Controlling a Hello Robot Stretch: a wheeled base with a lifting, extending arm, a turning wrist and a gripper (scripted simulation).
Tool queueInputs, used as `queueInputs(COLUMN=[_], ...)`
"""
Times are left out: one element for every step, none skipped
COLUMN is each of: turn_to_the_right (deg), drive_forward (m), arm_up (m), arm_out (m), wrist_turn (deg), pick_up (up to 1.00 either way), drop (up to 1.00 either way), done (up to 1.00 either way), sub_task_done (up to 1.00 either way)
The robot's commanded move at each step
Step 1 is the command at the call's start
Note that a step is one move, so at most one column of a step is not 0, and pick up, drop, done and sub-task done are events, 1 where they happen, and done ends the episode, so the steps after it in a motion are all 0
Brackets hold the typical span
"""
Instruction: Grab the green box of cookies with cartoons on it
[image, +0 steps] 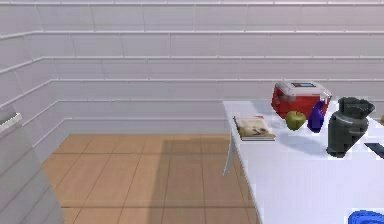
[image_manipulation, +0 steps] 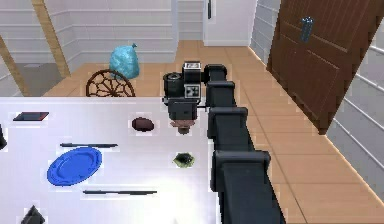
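While gripper hangs above white table nr dark oval bowl, can't tell if holding anything; flat pale rectangular pack lies nr round green apple.

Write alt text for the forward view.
A white table at the right carries a red appliance, a green apple, a blue bottle, a dark jug and a flat book; behind, a pale panelled wall and brown tiled floor.

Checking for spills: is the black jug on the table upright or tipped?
Upright: the black jug stands on its base on the white table, opening on top.
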Motion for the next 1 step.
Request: queueInputs(turn_to_the_right=[0.0], drive_forward=[0.0], arm_up=[-0.3], arm_out=[0.0], wrist_turn=[0.0], pick_up=[0.0], drop=[0.0], done=[0.0], sub_task_done=[0.0])
